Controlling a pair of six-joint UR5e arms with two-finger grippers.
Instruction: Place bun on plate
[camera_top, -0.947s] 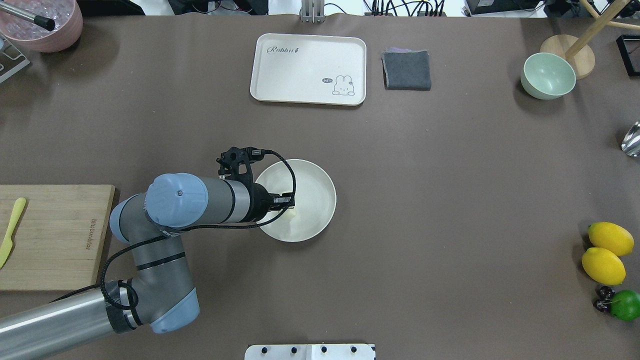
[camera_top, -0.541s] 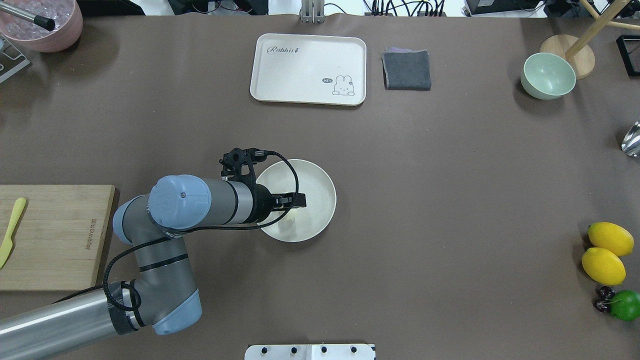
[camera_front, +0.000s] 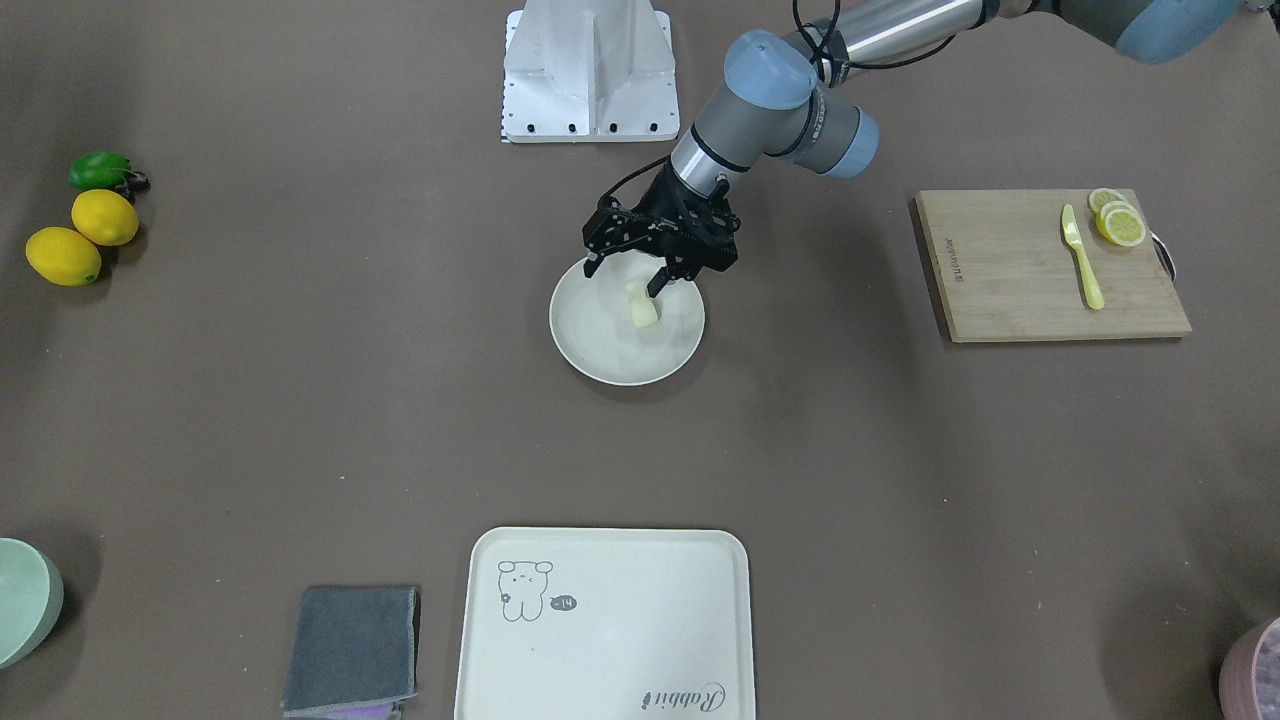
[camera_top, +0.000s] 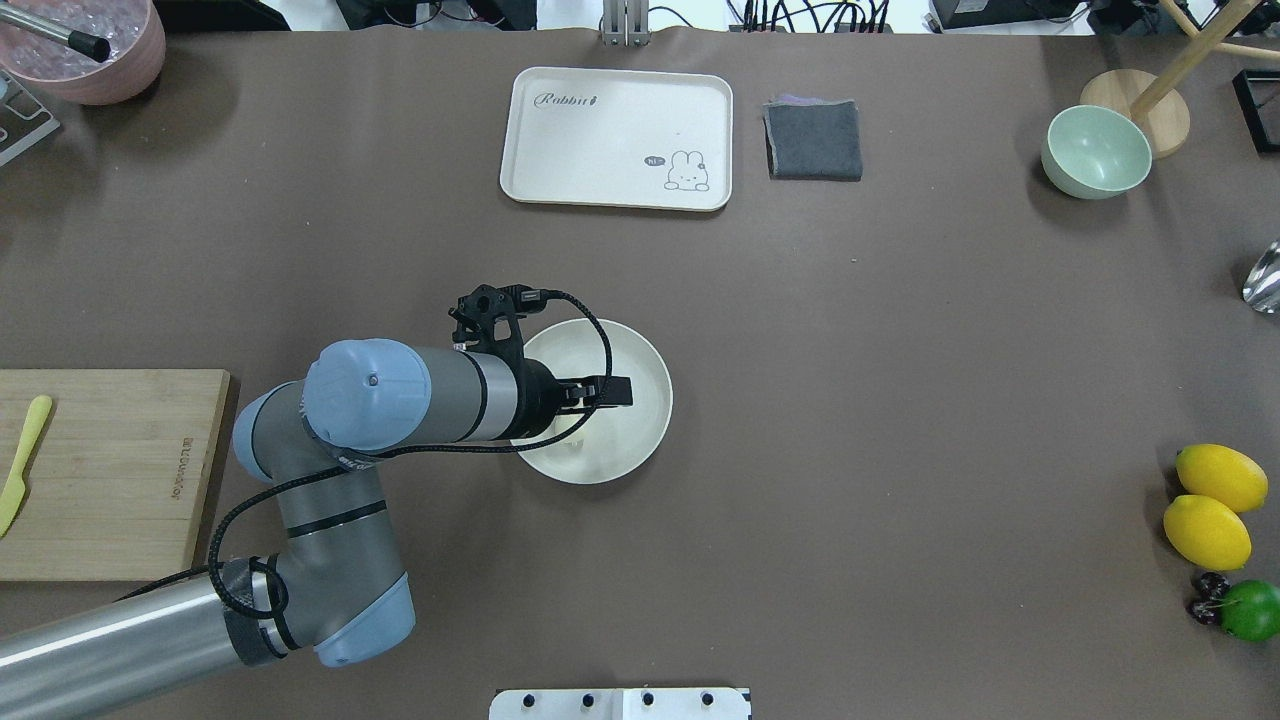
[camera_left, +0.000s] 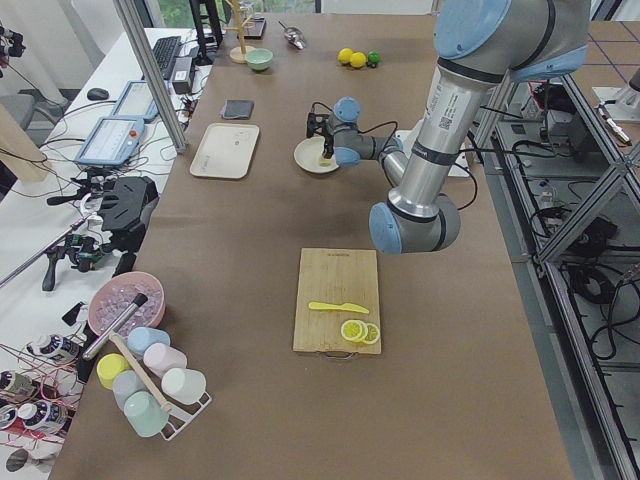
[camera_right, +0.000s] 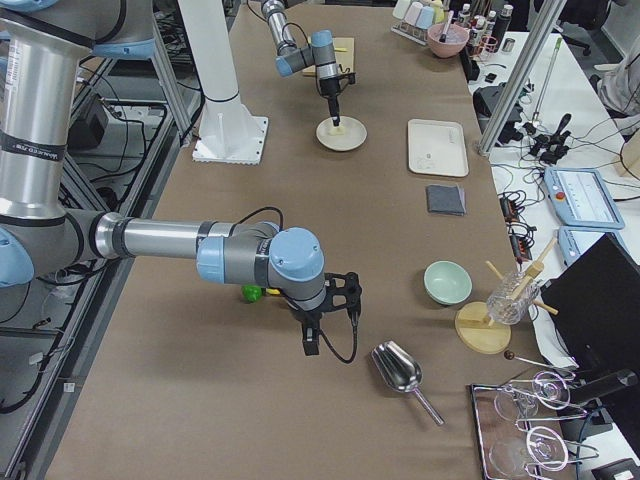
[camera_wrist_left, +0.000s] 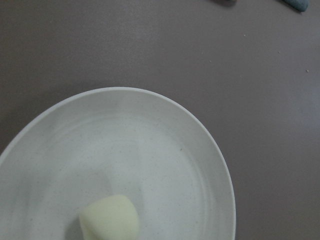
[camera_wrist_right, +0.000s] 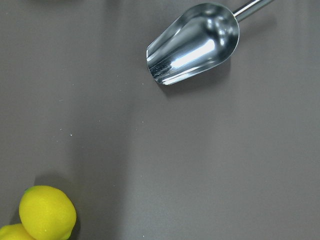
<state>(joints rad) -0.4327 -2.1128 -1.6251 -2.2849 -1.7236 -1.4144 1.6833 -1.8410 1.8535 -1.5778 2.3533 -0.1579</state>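
Observation:
The bun (camera_front: 641, 307), a small pale cream lump, lies on the round cream-white plate (camera_front: 600, 345) at the table's middle. It also shows low in the left wrist view as the bun (camera_wrist_left: 110, 218) inside the plate (camera_wrist_left: 220, 165). My left gripper (camera_front: 627, 275) hangs just above the bun, open, with one finger on each side and neither touching it. From overhead the left gripper (camera_top: 605, 393) covers most of the bun over the plate (camera_top: 645, 420). My right gripper (camera_right: 312, 340) shows only in the exterior right view, high over bare table; it is open.
A cream tray (camera_top: 617, 138) and a grey cloth (camera_top: 813, 139) lie at the far side. A green bowl (camera_top: 1096, 152), a metal scoop (camera_wrist_right: 192, 44), lemons (camera_top: 1207, 505) and a lime (camera_top: 1250, 610) are to the right. A cutting board (camera_front: 1045, 265) holds a knife and lemon slices.
My left arm has risen a little over the plate, and the gripper, nearly closed before, is now open.

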